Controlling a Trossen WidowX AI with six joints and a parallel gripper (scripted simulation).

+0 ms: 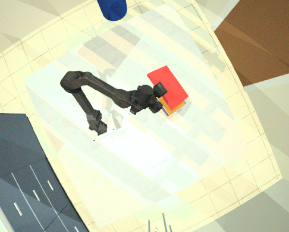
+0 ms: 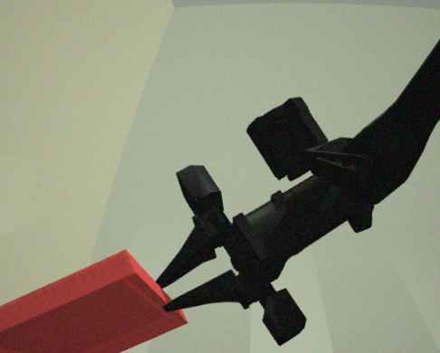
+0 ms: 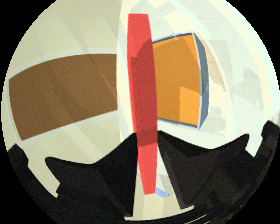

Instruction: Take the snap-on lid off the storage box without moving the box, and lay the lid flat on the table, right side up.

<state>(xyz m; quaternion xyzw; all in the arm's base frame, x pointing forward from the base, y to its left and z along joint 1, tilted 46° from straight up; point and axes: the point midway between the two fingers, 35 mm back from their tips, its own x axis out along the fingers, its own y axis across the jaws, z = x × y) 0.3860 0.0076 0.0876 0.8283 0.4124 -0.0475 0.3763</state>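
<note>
The red lid (image 1: 170, 83) (image 2: 68, 312) (image 3: 142, 90) is off the box and held in the air. The top view shows its flat top; the exterior view shows its edge and one plain face. The gripper (image 1: 160, 97) (image 2: 163, 298) (image 3: 147, 134) is shut on one edge of the lid, with a fingertip on each face. The open storage box (image 1: 176, 109) (image 3: 175, 85), orange inside with blue-grey walls, is on the table below. In the top view the lid hides much of it. In the wrist view the box shows right of the edge-on lid.
The pale table (image 1: 148, 149) carries striped light and shadow. The arm's base (image 1: 99, 128) is on its left part. A blue cylinder (image 1: 113, 10) is beyond the back edge, a dark cabinet (image 1: 33, 184) at lower left, and a brown surface (image 1: 258, 44) (image 3: 65, 90) beyond the right side.
</note>
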